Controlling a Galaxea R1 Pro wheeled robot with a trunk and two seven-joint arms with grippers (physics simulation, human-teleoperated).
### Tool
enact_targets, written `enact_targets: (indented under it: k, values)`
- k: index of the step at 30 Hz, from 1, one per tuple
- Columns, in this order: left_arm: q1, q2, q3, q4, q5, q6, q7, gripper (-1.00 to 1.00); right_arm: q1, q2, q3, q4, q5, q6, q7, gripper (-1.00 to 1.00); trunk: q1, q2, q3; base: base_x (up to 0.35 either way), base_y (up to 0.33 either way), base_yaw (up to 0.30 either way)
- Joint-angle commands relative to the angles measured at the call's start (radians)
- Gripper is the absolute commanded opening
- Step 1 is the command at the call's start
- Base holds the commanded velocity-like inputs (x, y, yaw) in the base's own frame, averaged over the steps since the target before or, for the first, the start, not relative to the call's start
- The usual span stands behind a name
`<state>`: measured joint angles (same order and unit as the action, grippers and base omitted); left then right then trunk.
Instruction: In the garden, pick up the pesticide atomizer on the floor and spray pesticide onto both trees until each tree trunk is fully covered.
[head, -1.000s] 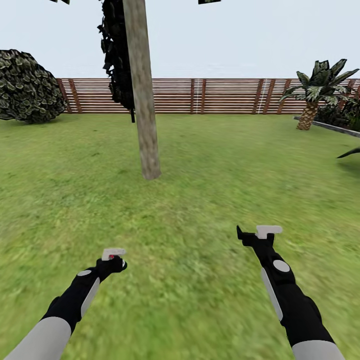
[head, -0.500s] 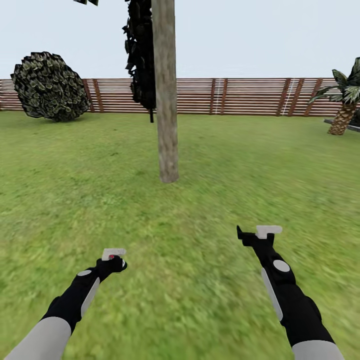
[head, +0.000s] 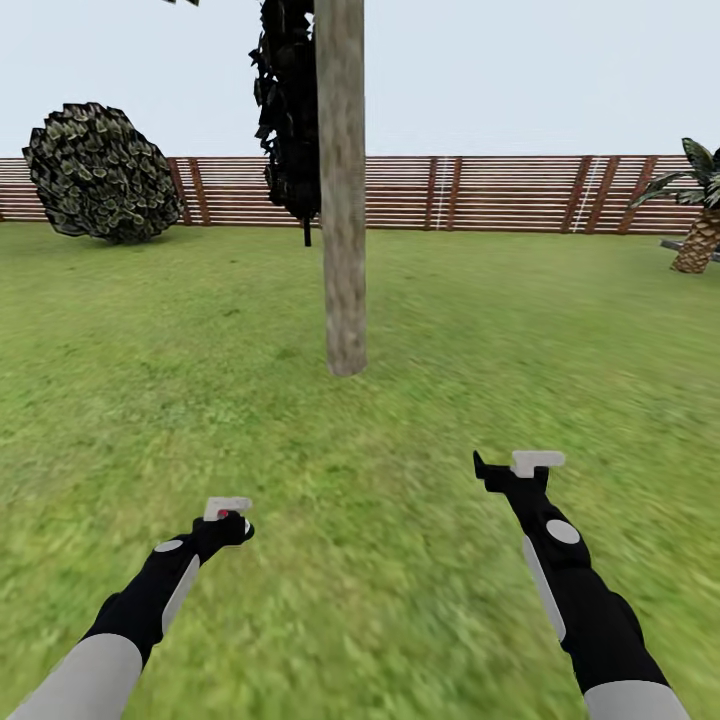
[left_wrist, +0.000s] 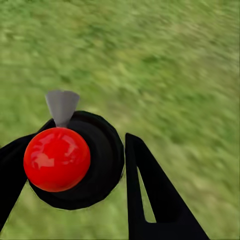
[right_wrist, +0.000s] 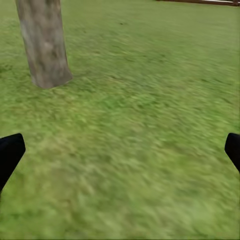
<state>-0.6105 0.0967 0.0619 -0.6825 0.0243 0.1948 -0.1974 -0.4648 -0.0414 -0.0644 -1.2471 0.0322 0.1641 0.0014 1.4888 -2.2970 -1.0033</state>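
Observation:
A tree trunk (head: 343, 200) of pale mottled bark stands on the grass floor (head: 400, 330) straight ahead, with dark jagged foliage (head: 288, 110) hanging just to its left. Its base also appears in the right wrist view as the tree trunk (right_wrist: 44, 45). My left gripper (head: 228, 524) is low at the left, shut on the pesticide atomizer (left_wrist: 75, 160), a black round body with a red ball and a grey nozzle. One black finger (left_wrist: 150, 200) presses its side. My right gripper (head: 492, 472) is open over bare grass, holding nothing.
A brown slatted fence (head: 500, 190) bounds the lawn at the back. A round leafy bush (head: 95, 172) stands at the far left by the fence. A small palm (head: 698, 225) is at the far right edge.
The whole view has turned left and moved forward, so the trunk now sits nearer and more central. Both arms hold the same pose.

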Motion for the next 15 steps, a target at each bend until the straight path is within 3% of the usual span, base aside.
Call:
enact_targets:
  k: [1,15]
  values:
    - [0.0,0.0,0.0,0.0,0.0,0.0,-0.001,-1.0,0.0,0.0,0.0,0.0,0.0,0.0,0.0,1.0,0.0,0.0,0.0,0.338,0.129,0.0]
    - [0.0,0.0,-0.001,-0.001,0.0,0.0,-0.001,-1.0,0.0,0.0,0.0,-0.001,0.0,0.0,-0.001,1.0,0.0,0.0,0.0,0.338,0.129,0.0]
